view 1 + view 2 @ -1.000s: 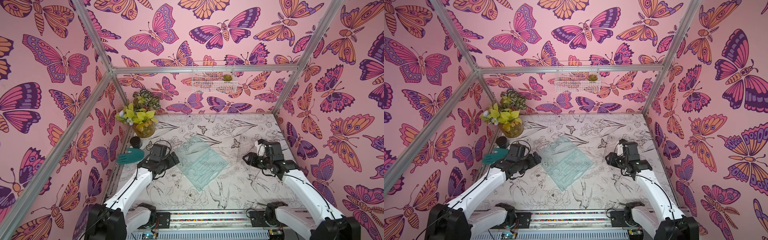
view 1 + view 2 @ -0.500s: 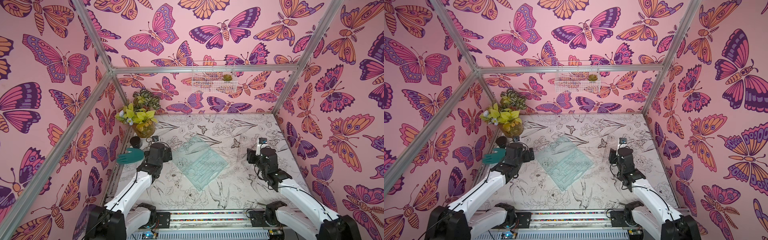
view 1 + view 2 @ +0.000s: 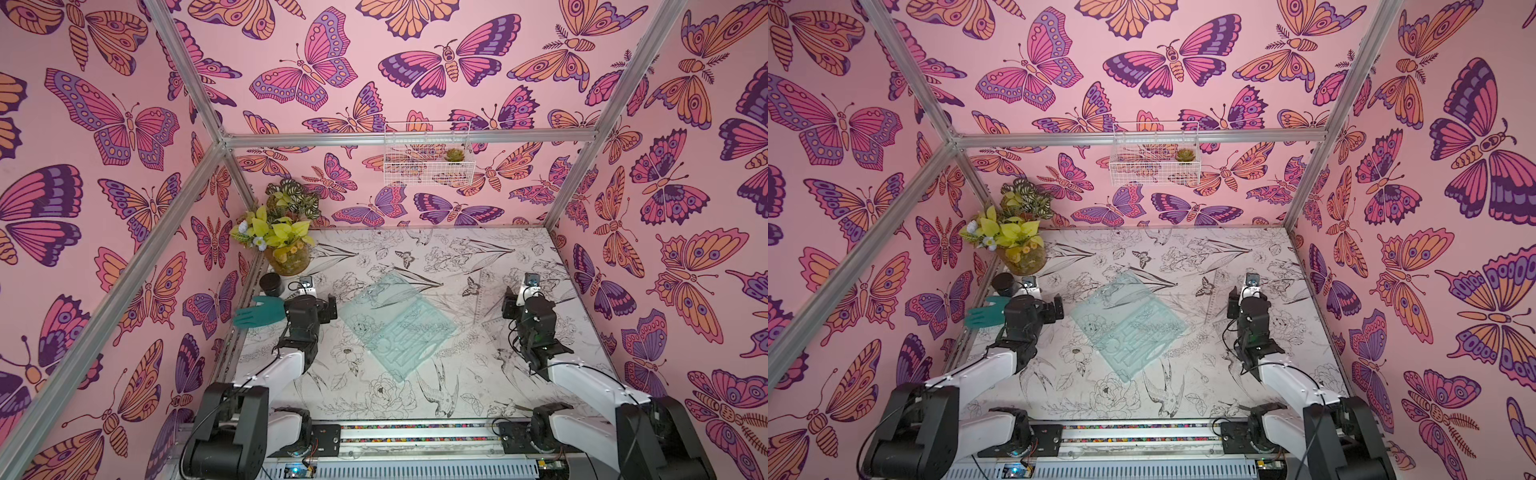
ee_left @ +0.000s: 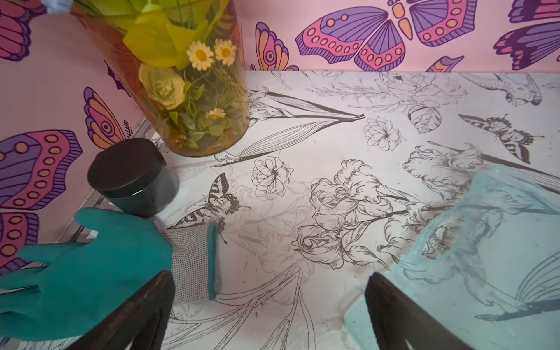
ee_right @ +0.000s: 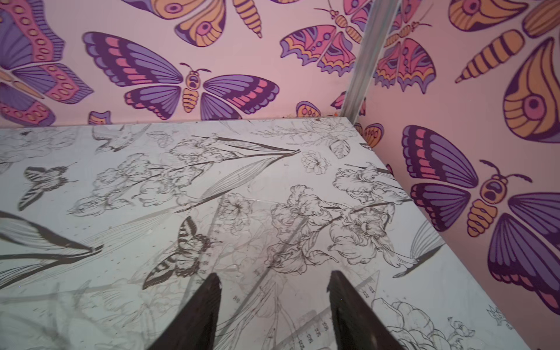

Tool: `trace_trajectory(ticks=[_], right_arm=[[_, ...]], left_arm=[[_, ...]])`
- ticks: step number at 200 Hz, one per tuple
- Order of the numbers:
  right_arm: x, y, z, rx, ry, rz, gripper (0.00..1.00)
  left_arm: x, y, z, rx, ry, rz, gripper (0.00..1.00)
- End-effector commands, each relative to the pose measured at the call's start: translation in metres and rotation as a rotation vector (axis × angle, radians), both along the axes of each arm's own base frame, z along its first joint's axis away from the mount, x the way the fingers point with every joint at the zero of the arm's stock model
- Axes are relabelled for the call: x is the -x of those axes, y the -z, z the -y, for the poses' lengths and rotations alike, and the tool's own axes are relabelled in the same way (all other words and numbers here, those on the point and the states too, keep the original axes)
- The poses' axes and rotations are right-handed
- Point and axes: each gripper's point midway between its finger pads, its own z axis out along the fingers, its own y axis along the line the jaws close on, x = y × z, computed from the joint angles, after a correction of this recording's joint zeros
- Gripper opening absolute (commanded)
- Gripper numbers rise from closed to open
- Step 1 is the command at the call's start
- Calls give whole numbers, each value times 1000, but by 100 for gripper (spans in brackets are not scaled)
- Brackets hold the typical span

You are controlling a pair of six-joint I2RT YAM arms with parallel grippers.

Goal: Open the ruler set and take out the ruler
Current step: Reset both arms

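Note:
The ruler set [image 3: 397,322] [image 3: 1127,326], a translucent pale aqua case, lies opened out flat in the middle of the table; one corner shows in the left wrist view [image 4: 491,260]. Clear rulers [image 5: 315,325] lie on the table to its right, faint in a top view [image 3: 482,299]. My left gripper [image 3: 331,308] [image 4: 268,278] is open and empty between the case and the glove. Well above the clear rulers, my right gripper [image 3: 508,302] [image 5: 275,277] stands open with nothing between its fingers, and it points toward the back wall.
A teal glove [image 3: 257,312] [image 4: 91,272], a black jar [image 3: 271,284] [image 4: 130,175] and a flower vase [image 3: 286,257] [image 4: 194,100] crowd the left edge. A wire basket [image 3: 428,160] hangs on the back wall. Walls close in on both sides.
Both grippers have swung away from the case's sides. The right one now faces the back wall with its jaws a little wider. The case has not moved.

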Motion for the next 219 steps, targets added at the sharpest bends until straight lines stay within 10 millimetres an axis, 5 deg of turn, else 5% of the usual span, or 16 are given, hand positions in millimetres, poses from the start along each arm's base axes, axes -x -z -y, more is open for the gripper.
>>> trace_trajectory(ticks=[1,30,68,83,98,107,219], right_arm=[[-5,10,9,-1,26,31,58],[-16,23,0,12,-60,27,57],[-33,44,6,-93,-130,39,56],[-41,53,9,-112,-114,-91,58],[-44,52,8,-109,-125,-60,69],[-43,51,7,-108,-127,-50,100],[-45,55,4,-104,-135,-106,99]], left_arm=[[-14,-1,2,10,56,19,100],[-22,1,13,-23,158,93,100],[-27,20,-1,42,126,71,100],[-28,18,-2,41,125,82,100],[-28,19,-1,39,128,79,100],[-28,19,-1,39,127,77,100],[-28,18,-1,30,125,86,100]])
